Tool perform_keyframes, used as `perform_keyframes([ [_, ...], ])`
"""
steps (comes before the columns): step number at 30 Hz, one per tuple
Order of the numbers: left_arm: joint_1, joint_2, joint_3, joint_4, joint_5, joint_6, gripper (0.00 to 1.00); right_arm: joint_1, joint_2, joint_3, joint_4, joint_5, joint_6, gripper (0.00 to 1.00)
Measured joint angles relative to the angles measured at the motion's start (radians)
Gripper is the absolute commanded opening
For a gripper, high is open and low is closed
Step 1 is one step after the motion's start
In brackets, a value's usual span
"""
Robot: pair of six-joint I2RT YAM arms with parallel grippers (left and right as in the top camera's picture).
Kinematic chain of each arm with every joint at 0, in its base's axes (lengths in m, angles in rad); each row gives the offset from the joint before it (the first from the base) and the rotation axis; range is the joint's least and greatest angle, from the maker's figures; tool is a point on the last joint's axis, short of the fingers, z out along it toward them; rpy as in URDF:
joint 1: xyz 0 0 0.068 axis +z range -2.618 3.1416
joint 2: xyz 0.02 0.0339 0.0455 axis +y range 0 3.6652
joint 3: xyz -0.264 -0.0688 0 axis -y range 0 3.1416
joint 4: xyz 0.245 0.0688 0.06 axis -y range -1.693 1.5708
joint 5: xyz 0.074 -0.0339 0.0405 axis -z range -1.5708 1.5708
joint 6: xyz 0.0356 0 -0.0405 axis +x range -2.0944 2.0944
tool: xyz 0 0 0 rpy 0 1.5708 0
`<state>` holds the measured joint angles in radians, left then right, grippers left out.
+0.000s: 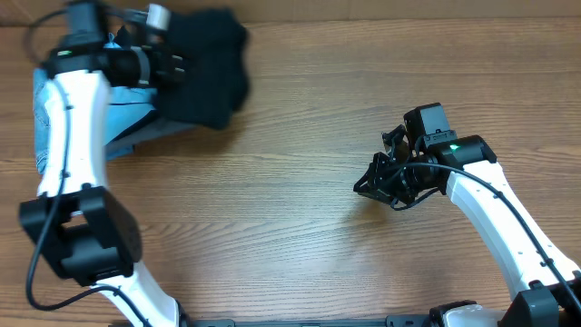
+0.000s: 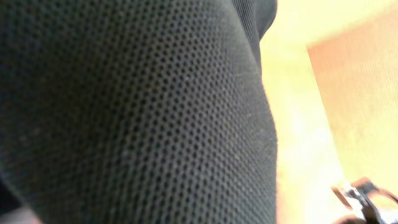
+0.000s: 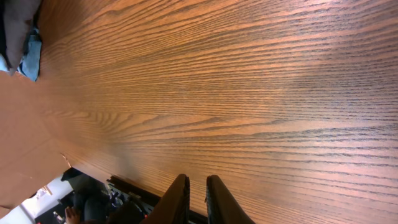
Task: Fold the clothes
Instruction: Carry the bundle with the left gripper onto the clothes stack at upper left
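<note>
The black polo shirt (image 1: 211,71) is held bunched in the air over the table's far left, partly over other garments. My left gripper (image 1: 171,67) is buried in its left side and looks shut on it; the fingers are hidden. The left wrist view is almost filled with the shirt's black mesh fabric (image 2: 124,112), and no fingers show. My right gripper (image 1: 365,186) hovers low over bare wood at the right. Its fingers (image 3: 196,190) are shut with only a thin gap and hold nothing.
A light blue T-shirt (image 1: 123,111) lies under and left of the black shirt, with a grey-blue folded garment (image 1: 159,134) at its front edge. These garments show as a small pile (image 3: 18,37) far off in the right wrist view. The wooden table (image 1: 300,227) spreads between the arms.
</note>
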<state>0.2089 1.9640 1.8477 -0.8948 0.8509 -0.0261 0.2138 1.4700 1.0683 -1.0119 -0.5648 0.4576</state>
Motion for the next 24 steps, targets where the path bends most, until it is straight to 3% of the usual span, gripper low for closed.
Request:
perform_keyframes([
  [10,0.290,0.034,0.001,0.127,-0.002,-0.027,0.04,0.000,0.000,0.000,-0.016,0.000,0.001,0.14],
  [11,0.305,0.042,0.001,0.127,-0.003,-0.026,0.12,0.000,0.000,0.000,-0.020,0.000,0.003,0.14],
  [12,0.321,0.051,0.001,0.126,-0.005,-0.026,0.49,0.000,0.000,0.000,-0.022,0.000,0.007,0.14],
  [14,0.347,0.074,0.001,0.126,-0.019,-0.023,1.00,0.000,0.000,0.000,-0.022,0.000,0.013,0.14],
  [24,0.379,0.177,0.014,0.067,-0.221,-0.024,1.00,0.000,0.000,0.000,-0.088,0.000,0.021,0.13],
])
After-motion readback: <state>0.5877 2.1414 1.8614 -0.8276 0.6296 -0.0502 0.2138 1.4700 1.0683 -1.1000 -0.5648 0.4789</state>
